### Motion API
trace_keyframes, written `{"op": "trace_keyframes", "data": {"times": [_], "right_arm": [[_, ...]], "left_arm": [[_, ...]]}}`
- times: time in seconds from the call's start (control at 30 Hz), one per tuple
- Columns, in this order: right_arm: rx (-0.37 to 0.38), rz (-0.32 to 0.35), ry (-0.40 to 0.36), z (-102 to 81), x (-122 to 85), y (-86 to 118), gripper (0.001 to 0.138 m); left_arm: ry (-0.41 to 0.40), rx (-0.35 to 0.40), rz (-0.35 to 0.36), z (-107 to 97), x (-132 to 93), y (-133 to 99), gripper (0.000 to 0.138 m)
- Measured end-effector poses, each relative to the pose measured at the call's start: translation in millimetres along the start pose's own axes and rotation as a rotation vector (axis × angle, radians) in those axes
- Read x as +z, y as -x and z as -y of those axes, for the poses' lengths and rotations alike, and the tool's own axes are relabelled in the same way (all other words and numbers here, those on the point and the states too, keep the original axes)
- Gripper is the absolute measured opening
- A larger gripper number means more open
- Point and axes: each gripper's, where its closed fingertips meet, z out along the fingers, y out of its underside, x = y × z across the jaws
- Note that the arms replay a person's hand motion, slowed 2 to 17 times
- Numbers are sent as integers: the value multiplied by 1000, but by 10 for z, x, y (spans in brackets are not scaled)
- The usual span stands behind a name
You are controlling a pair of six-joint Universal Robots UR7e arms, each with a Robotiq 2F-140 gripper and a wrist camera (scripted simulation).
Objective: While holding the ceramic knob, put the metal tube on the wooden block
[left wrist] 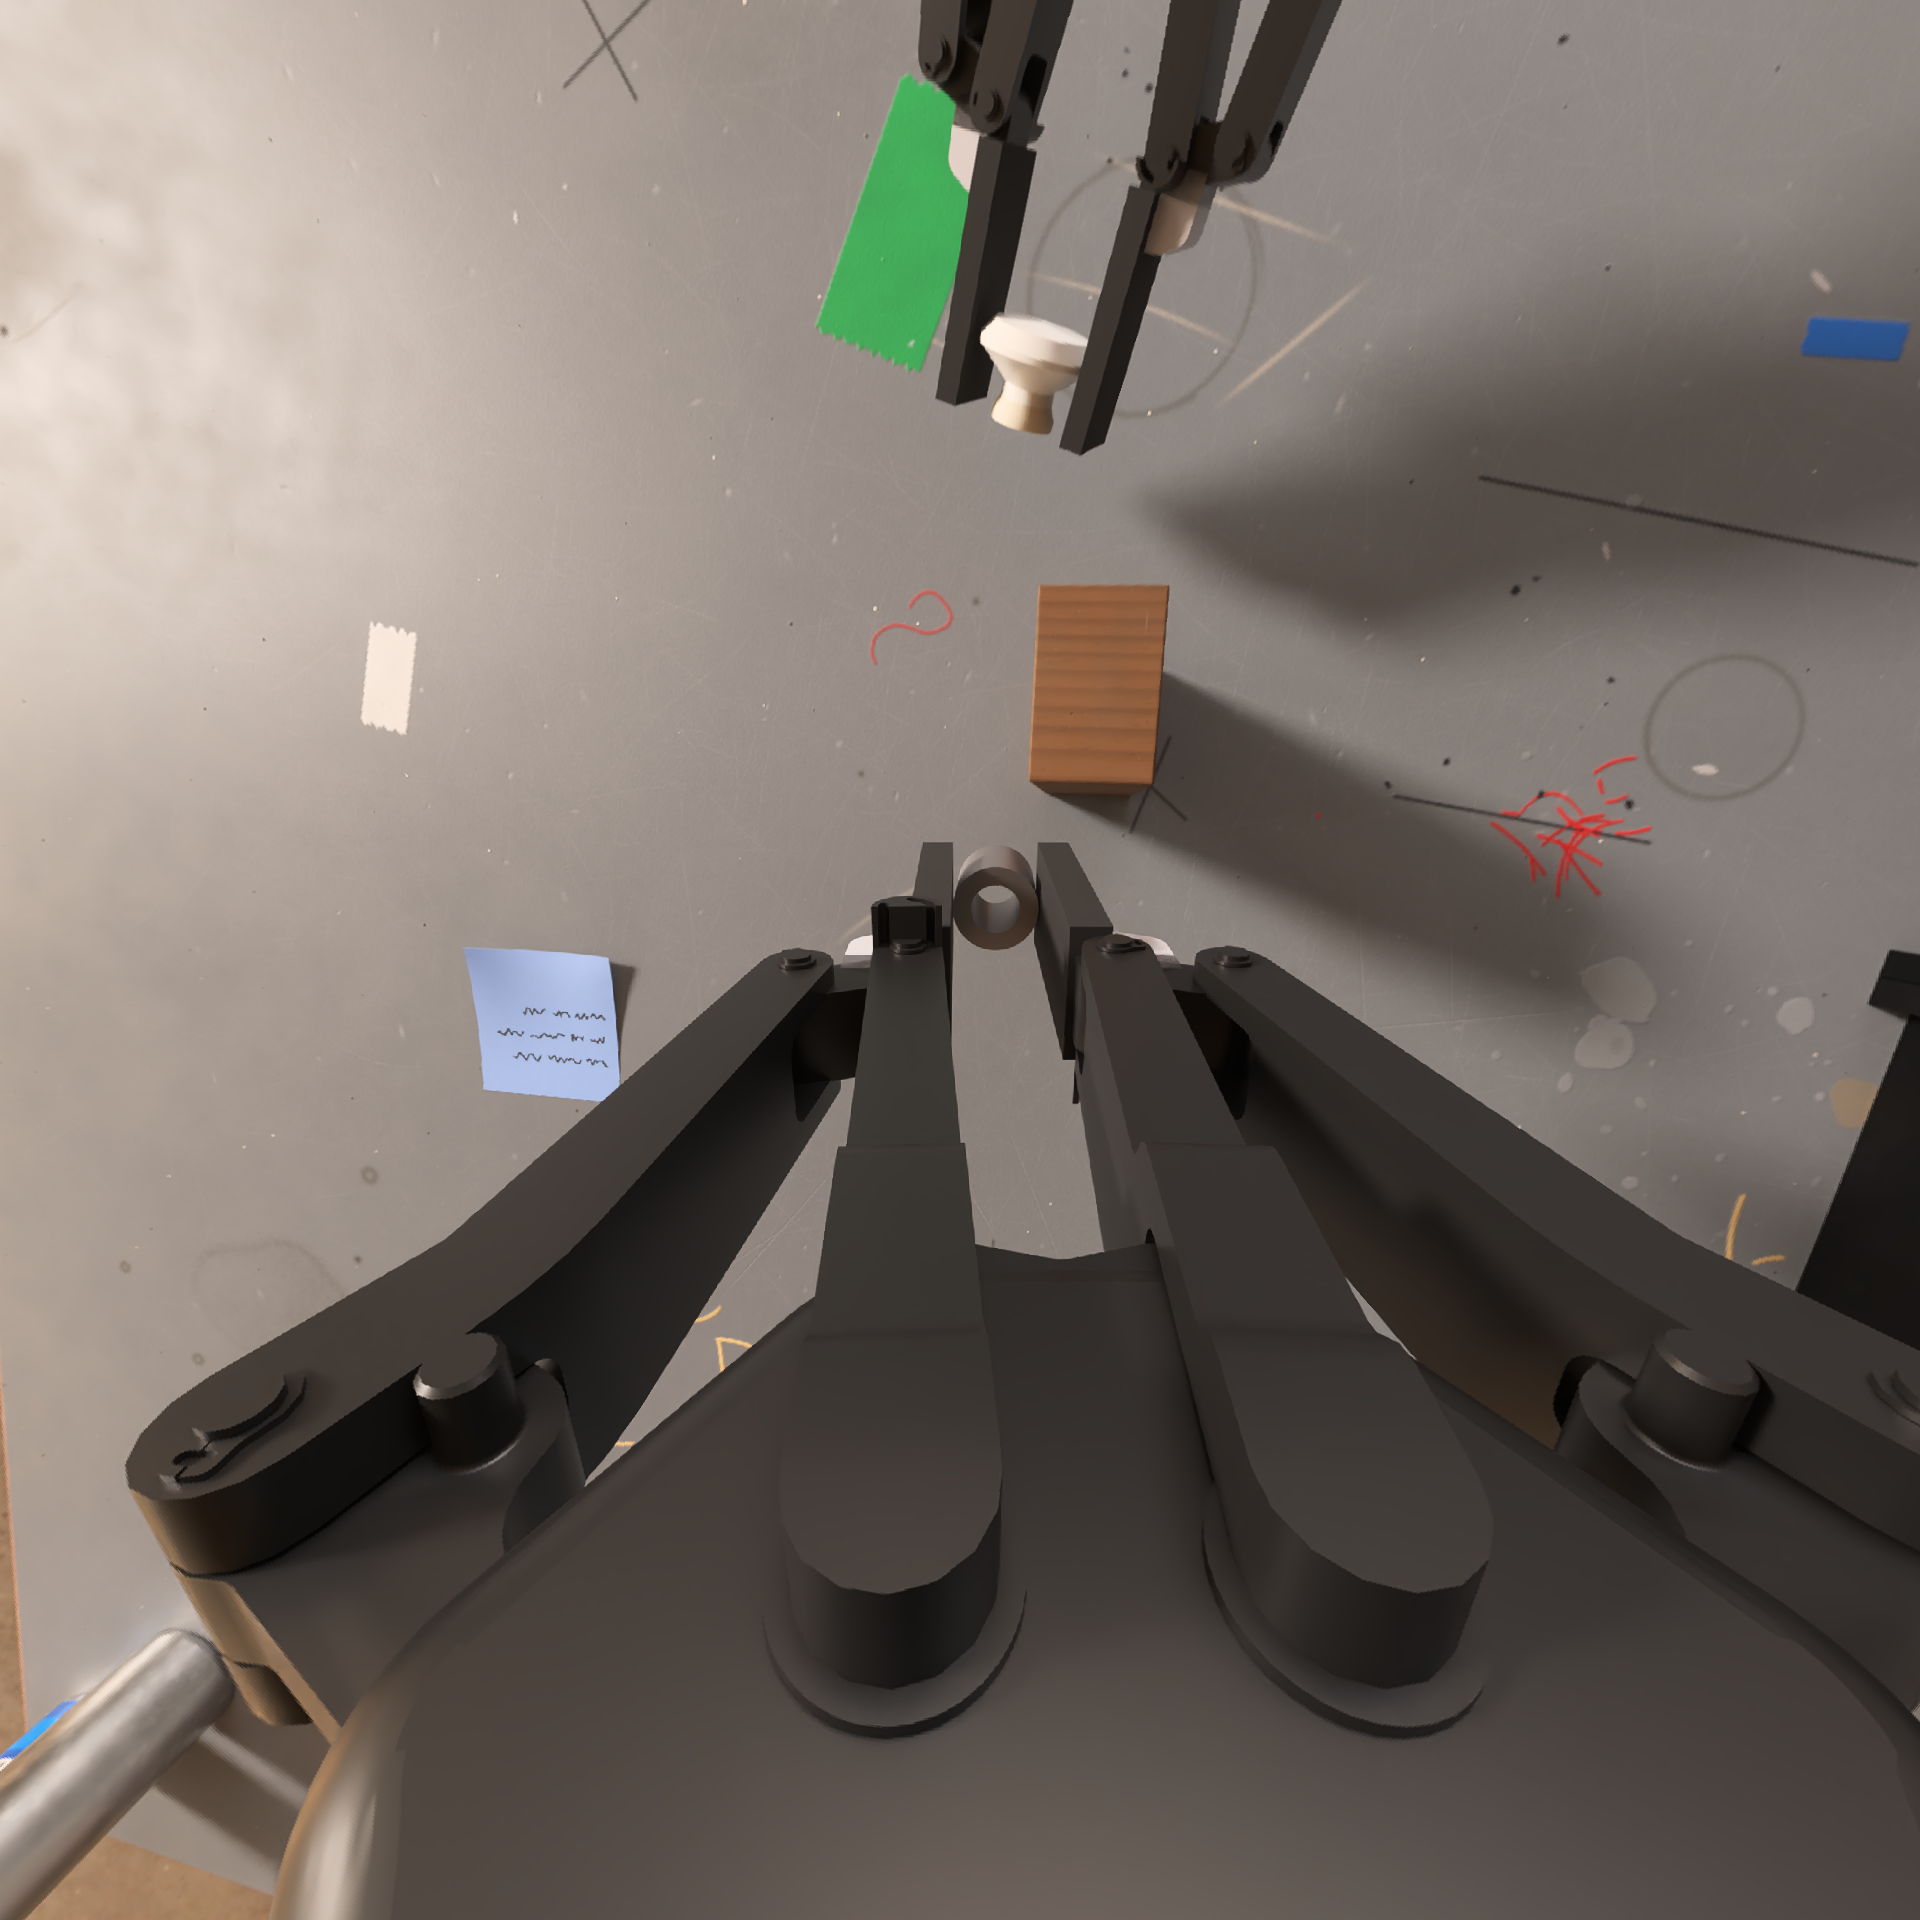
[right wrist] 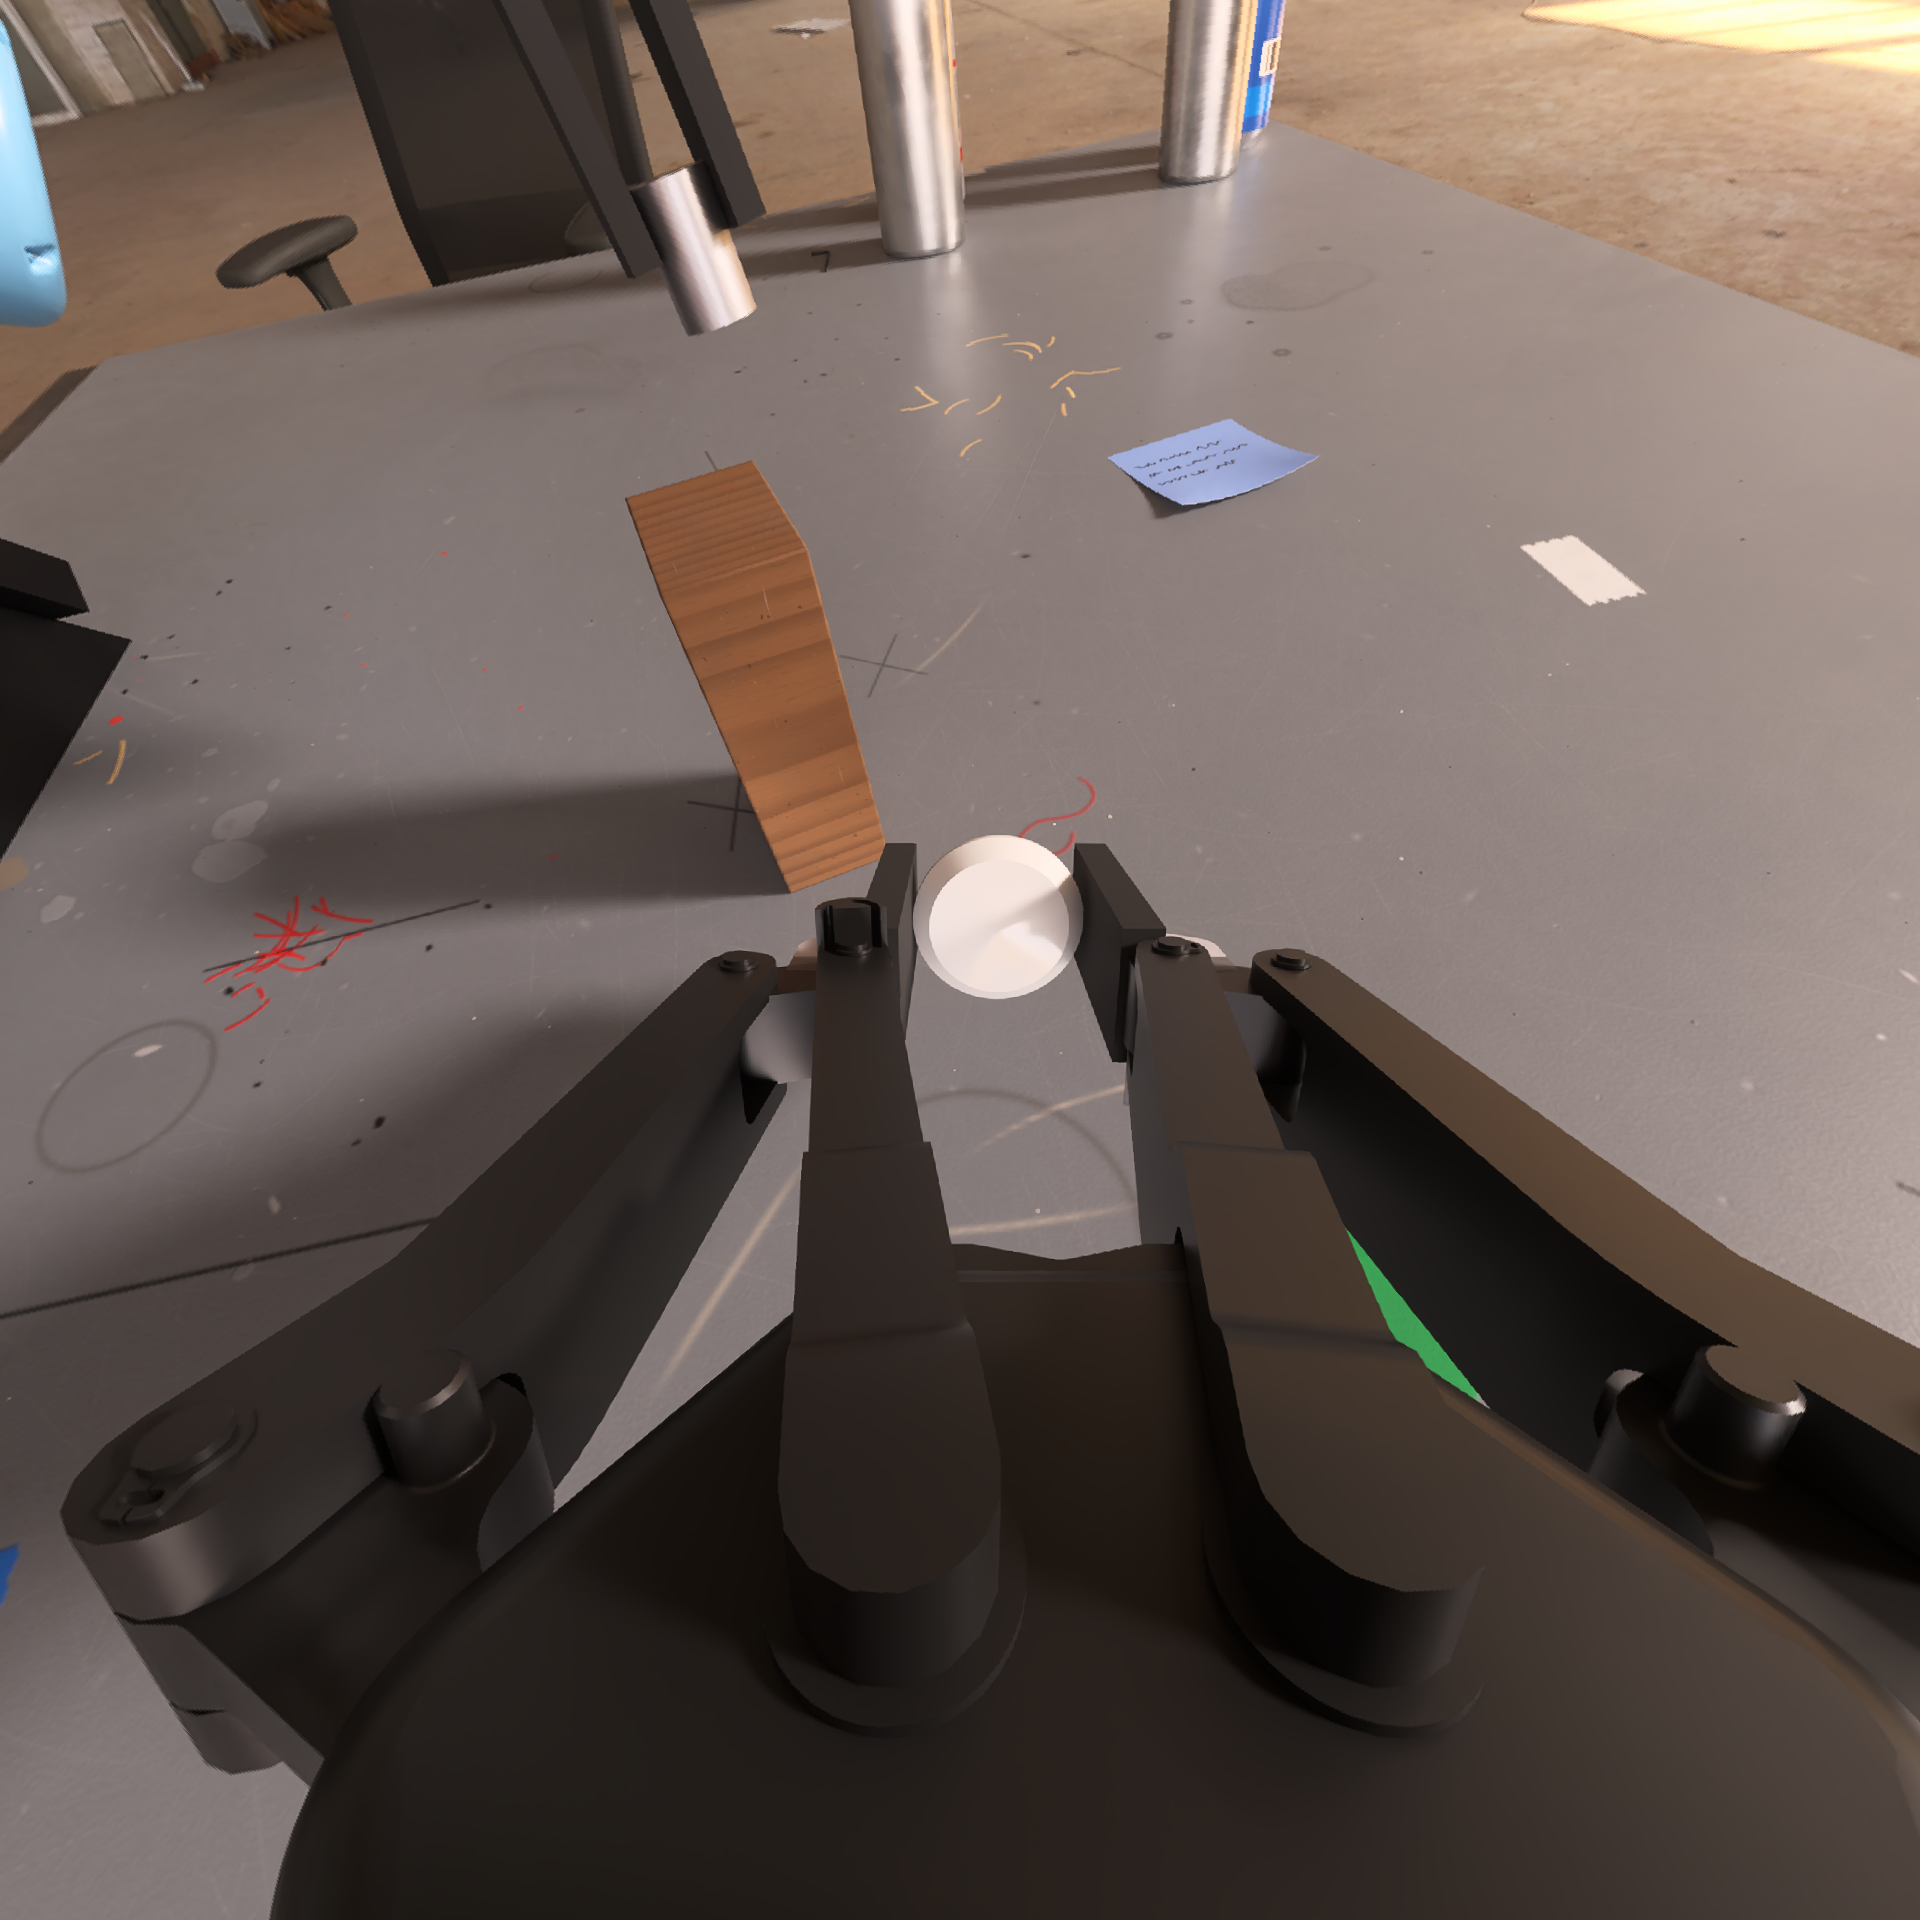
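Gripping the metal tube (left wrist: pixel 995 906) between its fingertips, the left gripper (left wrist: pixel 995 883) hangs above the grey table (left wrist: pixel 520 416), the tube's open bore facing the camera. Just beyond it the wooden block (left wrist: pixel 1096 688) stands on end on the table, apart from the tube. Farther off, the right gripper (left wrist: pixel 1029 410) is clamped on the white ceramic knob (left wrist: pixel 1023 372), lifted off the surface. A green tape strip (left wrist: pixel 899 234) lies behind it; a blue sticky note (left wrist: pixel 542 1021) sits to the left.

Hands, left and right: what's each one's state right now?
Left hand: closed on the metal tube.
Right hand: closed on the ceramic knob.
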Motion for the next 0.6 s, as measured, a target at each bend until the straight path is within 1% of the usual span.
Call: {"op": "trace_keyframes", "data": {"times": [0.3,0.6], "right_arm": [[3,-4,1,-5,-6,-10,40],[9,-6,-7,5,-19,-18,40]], "left_arm": [[12,-21,6,222,-70,-68,21],[13,-43,-17,391,-69,-126,21]]}}
